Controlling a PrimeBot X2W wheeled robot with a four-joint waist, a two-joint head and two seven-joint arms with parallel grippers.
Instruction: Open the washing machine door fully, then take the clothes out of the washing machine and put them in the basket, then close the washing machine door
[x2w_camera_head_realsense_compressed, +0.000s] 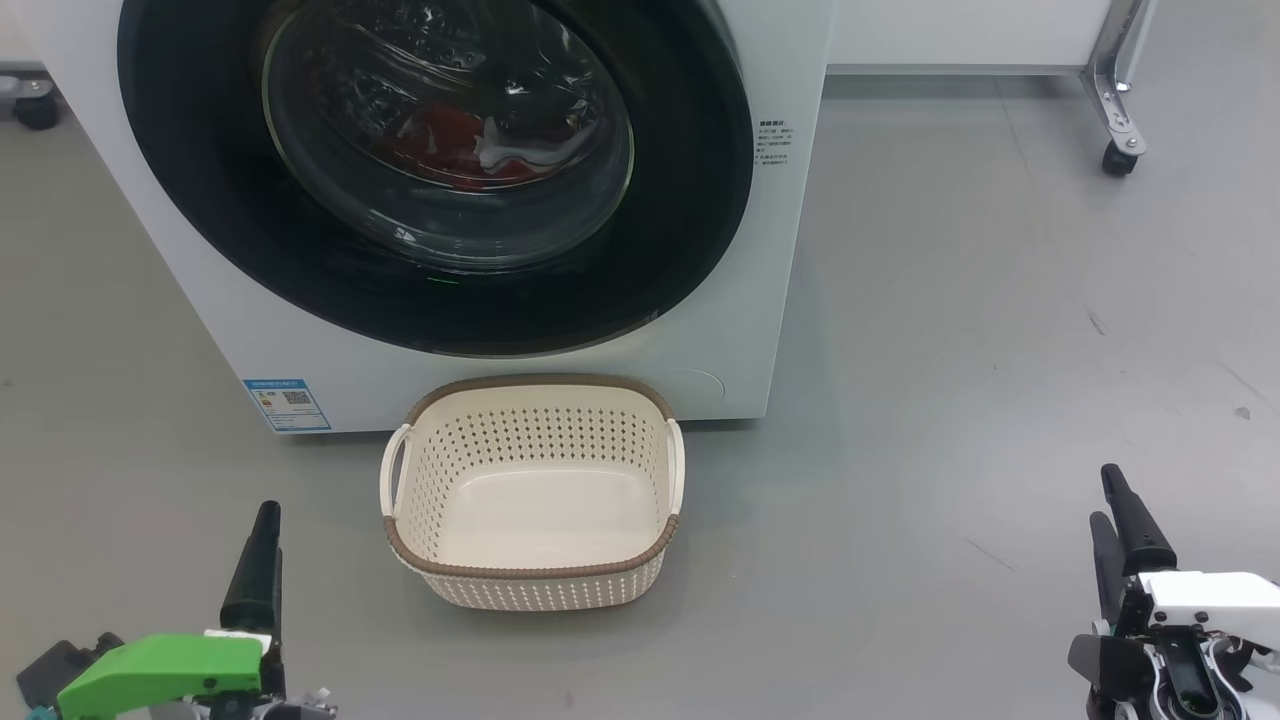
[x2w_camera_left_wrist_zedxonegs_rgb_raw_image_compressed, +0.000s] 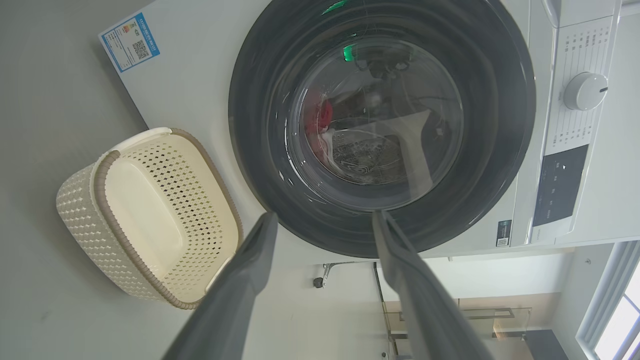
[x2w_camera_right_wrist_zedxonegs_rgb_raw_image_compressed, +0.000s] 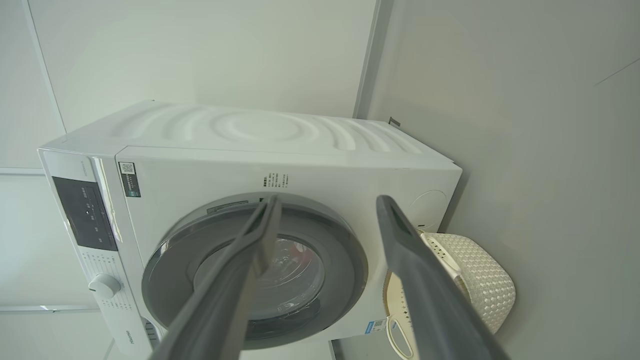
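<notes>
Facing the washing machine (x2w_camera_head_realsense_compressed: 770, 300) and looking down on it from above, I have both tools idle and holding nothing: the left gripper (x2w_camera_left_wrist_zedxonegs_rgb_raw_image_compressed: 325, 215) has its two dark fingers spread well apart, and so does the right gripper (x2w_camera_head_realsense_compressed: 1105, 492). The washing machine door (x2w_camera_head_realsense_compressed: 440, 150) lies ahead of me, shut flat against the white front. The clothes (x2w_camera_head_realsense_compressed: 450, 140) show red and white behind its glass, low in the drum. Everything turns on the sideways offset. In the head view the door sits left of centre, so my left arm is much nearer its middle, while my right arm stands well off to the side, beyond the machine's right edge. From the left wrist view the fingers already point at the lower rim of the door. I cannot make out a handle or tell which side is hinged, so I judge the rim's right edge worth checking first. The basket (x2w_camera_head_realsense_compressed: 540, 382) waits on the floor just in front of the machine, below the door, between my arms and closer to the left one.
</notes>
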